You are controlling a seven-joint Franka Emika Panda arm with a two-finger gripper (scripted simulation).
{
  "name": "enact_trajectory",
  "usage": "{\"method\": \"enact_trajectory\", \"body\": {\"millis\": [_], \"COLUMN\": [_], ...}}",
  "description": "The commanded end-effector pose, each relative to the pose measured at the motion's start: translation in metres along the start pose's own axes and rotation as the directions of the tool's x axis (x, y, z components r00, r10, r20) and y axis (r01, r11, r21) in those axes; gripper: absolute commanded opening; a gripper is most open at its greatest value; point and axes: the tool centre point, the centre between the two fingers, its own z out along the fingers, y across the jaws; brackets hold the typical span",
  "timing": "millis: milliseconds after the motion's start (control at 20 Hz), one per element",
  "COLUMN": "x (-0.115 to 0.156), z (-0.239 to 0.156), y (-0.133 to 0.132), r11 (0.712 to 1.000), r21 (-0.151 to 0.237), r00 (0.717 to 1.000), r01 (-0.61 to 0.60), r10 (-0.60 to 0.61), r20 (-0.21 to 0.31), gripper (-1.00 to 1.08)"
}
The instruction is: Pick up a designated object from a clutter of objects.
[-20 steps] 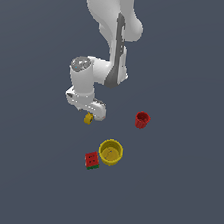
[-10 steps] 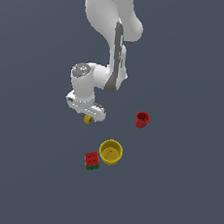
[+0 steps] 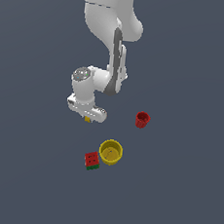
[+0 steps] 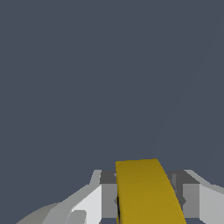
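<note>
Right now the little yellow piece [image 3: 87, 119] sits just under the gripper [image 3: 87, 116], a bit left of the middle of the exterior view. In the wrist view the yellow piece [image 4: 144, 192] fills the lower middle of the frame, with a gray finger [image 4: 107, 192] close on each side of it. The jaws look narrow and pressed onto the yellow piece, so it seems to be held.

Lower down in the exterior view are the yellow bowl [image 3: 110, 152] and the red-and-green cube [image 3: 92, 161], just beside each other. The red cup [image 3: 142, 119] stands to the exterior view's right, well apart. No white ball shows.

The grabbing step looks done. Next the arm should go straight up, gently, and keep the squeeze so the piece does not slip out.
</note>
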Motion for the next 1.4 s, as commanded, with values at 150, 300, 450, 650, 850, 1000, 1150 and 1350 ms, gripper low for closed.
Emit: {"method": "enact_trajectory", "body": {"millis": [150, 300, 450, 650, 850, 1000, 1150, 1350], "x": [-0.008, -0.008, -0.001, -0.003, -0.006, -0.009, -0.013, -0.020], "z": [0.006, 0.006, 0.000, -0.006, -0.019, -0.033, -0.050, -0.079], "y": [0.000, 0.000, 0.000, -0.006, -0.016, -0.026, -0.040, -0.062], "r11": [1.000, 1.000, 1.000, 1.000, 1.000, 1.000, 1.000, 1.000], "r21": [-0.002, -0.002, 0.000, 0.000, 0.000, 0.000, 0.000, -0.002], "r00": [1.000, 1.000, 1.000, 1.000, 1.000, 1.000, 1.000, 1.000], "r01": [0.002, 0.002, 0.001, 0.001, 0.000, 0.000, 0.000, 0.000], "r10": [-0.002, -0.002, -0.001, -0.001, 0.000, 0.000, 0.000, 0.000], "r20": [0.018, 0.018, 0.002, 0.002, 0.003, 0.004, 0.005, 0.006], "gripper": [-1.00, -1.00, -1.00, -1.00, -1.00, -1.00, -1.00, -1.00]}}
